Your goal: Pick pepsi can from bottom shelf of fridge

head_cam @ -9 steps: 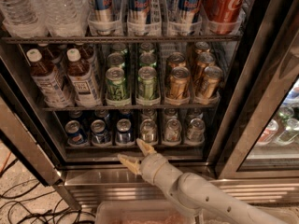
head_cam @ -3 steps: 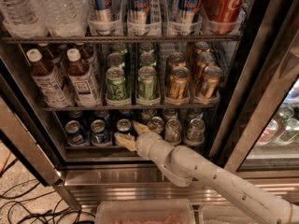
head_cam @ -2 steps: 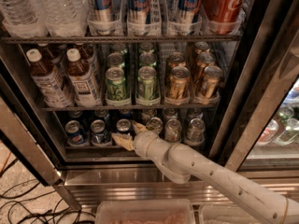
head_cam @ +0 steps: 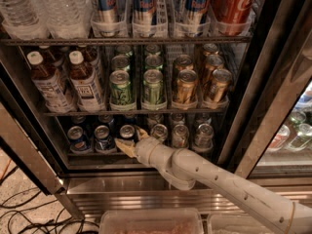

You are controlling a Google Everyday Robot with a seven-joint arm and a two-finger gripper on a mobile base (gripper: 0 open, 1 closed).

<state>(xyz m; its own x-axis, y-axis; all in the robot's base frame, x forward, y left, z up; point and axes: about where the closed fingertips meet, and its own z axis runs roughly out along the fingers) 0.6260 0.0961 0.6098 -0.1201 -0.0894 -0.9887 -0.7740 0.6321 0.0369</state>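
Note:
The fridge [head_cam: 273, 96] stands open, its bottom shelf [head_cam: 92, 152] holding rows of short cans. Three dark-blue pepsi cans with silver tops stand in the left lanes, at the far left [head_cam: 78, 136], in the middle [head_cam: 103, 134] and at the right [head_cam: 127, 131]. Silver cans [head_cam: 179, 133] fill the lanes to the right. My gripper [head_cam: 132, 140] has reached into the bottom shelf and sits against the rightmost pepsi can, covering its lower body. The white arm [head_cam: 204, 172] runs in from the lower right.
Above are a rack of green cans [head_cam: 121, 87], gold cans [head_cam: 185, 87] and bottles [head_cam: 83, 79], then water bottles and tall cans. The steel sill [head_cam: 122, 184] lies below the shelf. A clear bin [head_cam: 151, 221] sits in front. Cables [head_cam: 24, 213] lie on the floor at left.
My gripper reached past the shelf's front edge into the bottom shelf and shifted left, from the silver cans to the rightmost pepsi can. The silver can just right of my gripper has moved.

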